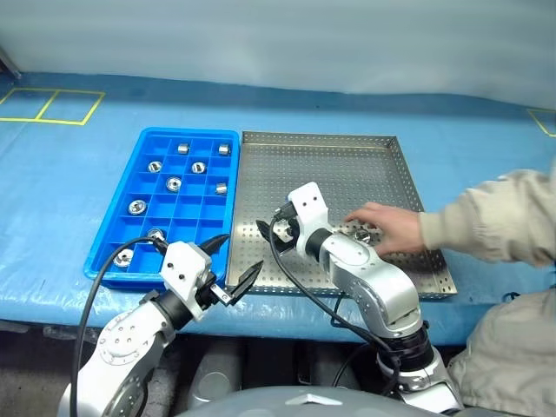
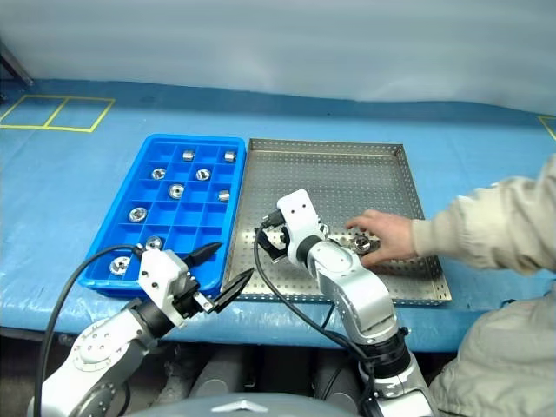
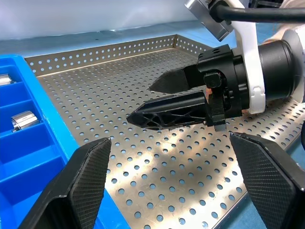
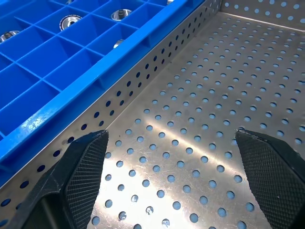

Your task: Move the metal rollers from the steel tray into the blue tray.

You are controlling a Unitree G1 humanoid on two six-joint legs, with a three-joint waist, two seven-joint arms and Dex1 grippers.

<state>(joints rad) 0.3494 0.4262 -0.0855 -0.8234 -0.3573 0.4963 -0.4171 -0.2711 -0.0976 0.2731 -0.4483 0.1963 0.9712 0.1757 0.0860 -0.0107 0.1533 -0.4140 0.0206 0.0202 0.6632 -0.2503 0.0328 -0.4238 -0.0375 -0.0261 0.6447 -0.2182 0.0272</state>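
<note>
A: So where were the metal rollers [image 1: 173,183]?

B: Mostly sat in separate compartments of the blue tray [image 1: 129,195], nine or so. A few lay in the steel tray [image 1: 339,165] under a person's hand [image 1: 385,228], though I couldn't count those.

A: And the grippers?

B: Left gripper [image 1: 230,261] hung over the trays' near edge, fingers spread, empty. Right gripper [image 1: 271,231] hovered low over the perforated floor, also wide open, gripping nothing.
</note>
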